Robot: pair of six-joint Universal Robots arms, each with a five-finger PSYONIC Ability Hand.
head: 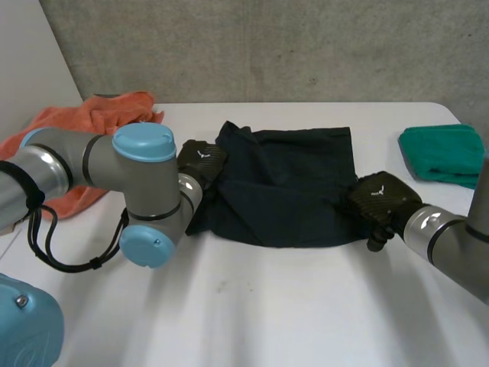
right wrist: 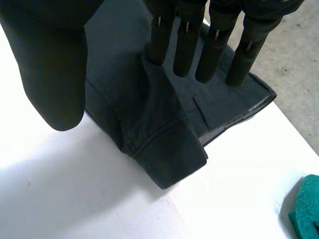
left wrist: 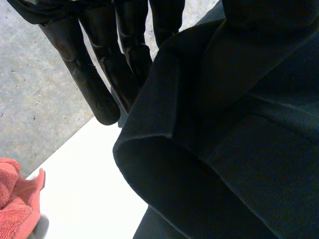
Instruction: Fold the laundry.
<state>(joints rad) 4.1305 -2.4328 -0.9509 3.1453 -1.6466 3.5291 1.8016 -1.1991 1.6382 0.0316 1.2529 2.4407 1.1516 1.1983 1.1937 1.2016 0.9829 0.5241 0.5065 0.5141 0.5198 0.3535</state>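
Dark garment (head: 290,191) lies on the counter (head: 267,306); left hand (head: 200,159) at its left edge, fingers (left wrist: 94,84) bent; right hand (head: 380,197) presses straight fingers (right wrist: 185,45) onto its right edge, thumb wide.

A big white table (head: 306,306) near and wide, smooth and bright, a rough grey wall (head: 306,46) far behind it with little spots, a plain pale wall (head: 30,53) at the far left, soft even light

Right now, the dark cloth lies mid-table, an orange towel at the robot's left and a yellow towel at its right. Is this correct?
Not quite. At its right lies a green towel, not a yellow one, as the head view shows. The dark cloth and the orange towel are as you say.
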